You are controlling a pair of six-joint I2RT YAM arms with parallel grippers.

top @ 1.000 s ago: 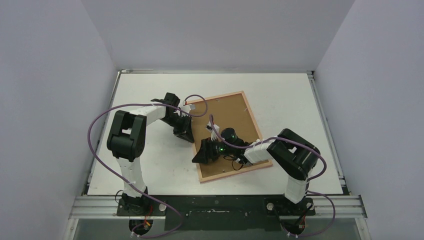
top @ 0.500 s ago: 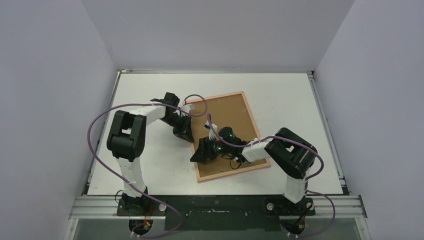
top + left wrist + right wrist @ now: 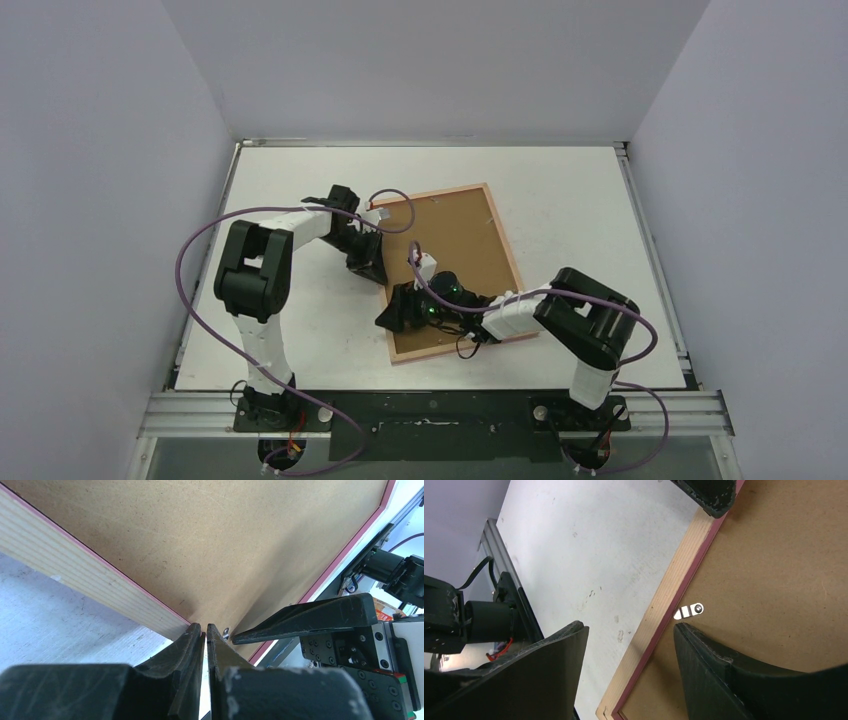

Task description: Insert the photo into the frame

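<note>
The frame (image 3: 445, 192) lies face down near the middle of the worktop (image 3: 330, 345), a little turned, and the brown backing panel (image 3: 455, 235) fills it. The photo you cannot see at all; whether it is under this panel cannot be told, so do not take it for granted. The step in hand seems to be the small metal tab (image 3: 689, 611) on the panel, with its tip pointing to the left border. The right tool (image 3: 630, 627) hangs above it, jaws moderately wide and holding nothing, one finger over the worktop and one over the panel. Bring one fingertip beside the tab and push it sideways, low and slowly, not downward. The left tool (image 3: 205, 632) is closed tight on nothing, its tips at the same border, farther from you. Use it to steady the frame so that it does not slide while the tab turns.
</note>
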